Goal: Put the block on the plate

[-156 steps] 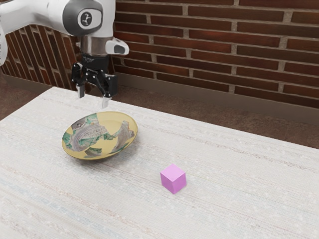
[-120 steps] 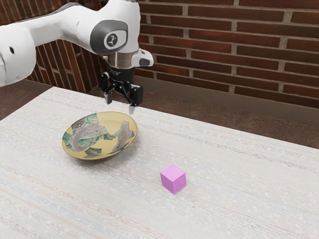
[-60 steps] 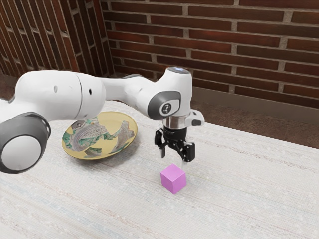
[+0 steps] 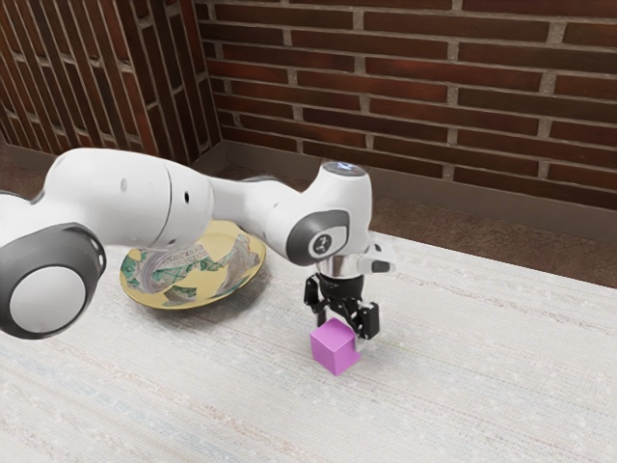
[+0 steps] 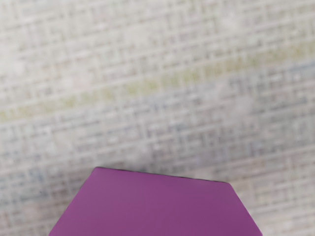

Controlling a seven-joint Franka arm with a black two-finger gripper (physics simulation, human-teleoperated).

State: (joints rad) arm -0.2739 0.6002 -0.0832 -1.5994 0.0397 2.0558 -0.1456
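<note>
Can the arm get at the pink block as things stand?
Probably yes: the gripper is low at the block, jaws apart, with nothing on the block's top. The plate sits aside, toward the exterior view's left, out of the way.

Rounded white arm (image 4: pixel 130 203), black tool (image 4: pixel 341 332)

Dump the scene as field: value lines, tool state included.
block: pink-purple cube, on the table, not on the plate
plate: yellow with green and grey patterning, toward the exterior view's left from the block, partly hidden by the arm
tool: low at the block, fingers apart
backdrop: brick wall
task_status: block not yet placed
</note>
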